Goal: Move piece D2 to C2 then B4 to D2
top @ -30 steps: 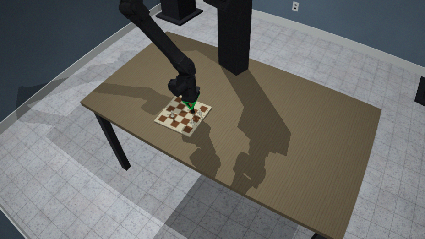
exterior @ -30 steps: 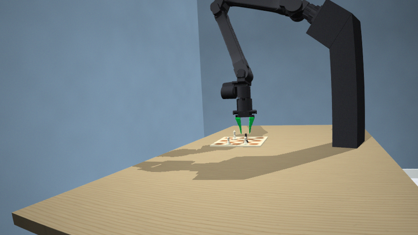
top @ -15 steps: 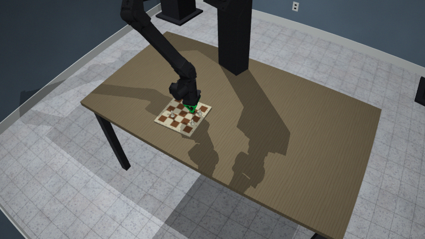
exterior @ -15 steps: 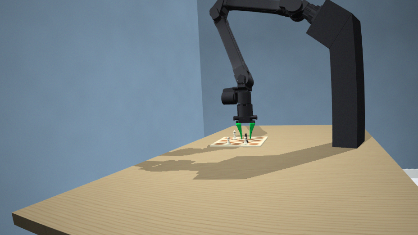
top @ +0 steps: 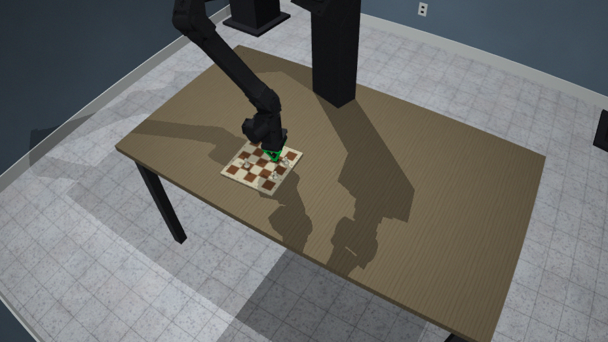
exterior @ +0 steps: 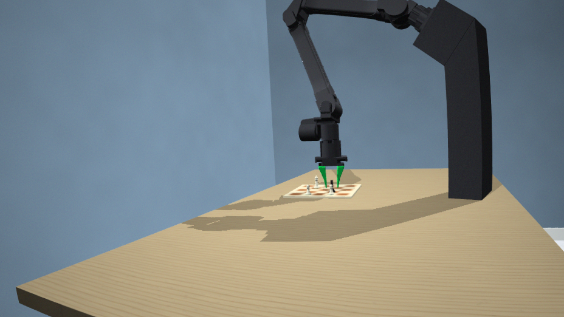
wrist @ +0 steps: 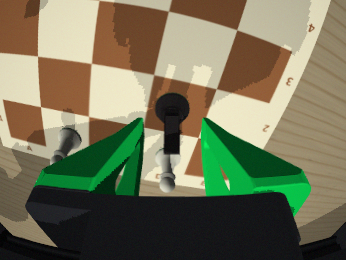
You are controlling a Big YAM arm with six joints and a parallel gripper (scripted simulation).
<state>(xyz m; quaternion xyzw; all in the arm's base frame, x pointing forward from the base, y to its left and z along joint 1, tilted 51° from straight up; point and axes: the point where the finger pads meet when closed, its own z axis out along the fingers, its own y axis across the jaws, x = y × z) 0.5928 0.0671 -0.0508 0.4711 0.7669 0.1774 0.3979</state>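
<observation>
The wood-grain table [top: 424,212] [exterior: 276,276] [wrist: 322,160] carries the black column [top: 335,59] [exterior: 465,118], from which the black arm [top: 231,59] [exterior: 311,59] reaches down over the checkered board [top: 243,173] [exterior: 292,195] [wrist: 120,95]. The green-fingered gripper [top: 274,158] [exterior: 332,186] [wrist: 172,126] points toward 6 o'clock in the exterior view, its fingers spread, one each side of the black chess piece [top: 273,155] [exterior: 332,183] [wrist: 172,117], pinching nothing. That piece stands upright on D2, its long axis vertical and its top toward 12 o'clock in the exterior view; seen from the wrist, it leans by perspective from its round base toward 6 o'clock. The white B4 piece [top: 246,163] [exterior: 316,182] stands upright, at about 9 o'clock from it in the top view. In the wrist view, the white D1 pawn [top: 285,160] [exterior: 331,190] [wrist: 167,180] lies at 6 o'clock, the white B1 pawn [top: 274,175] [exterior: 308,190] [wrist: 69,138] at 8; both are upright.
</observation>
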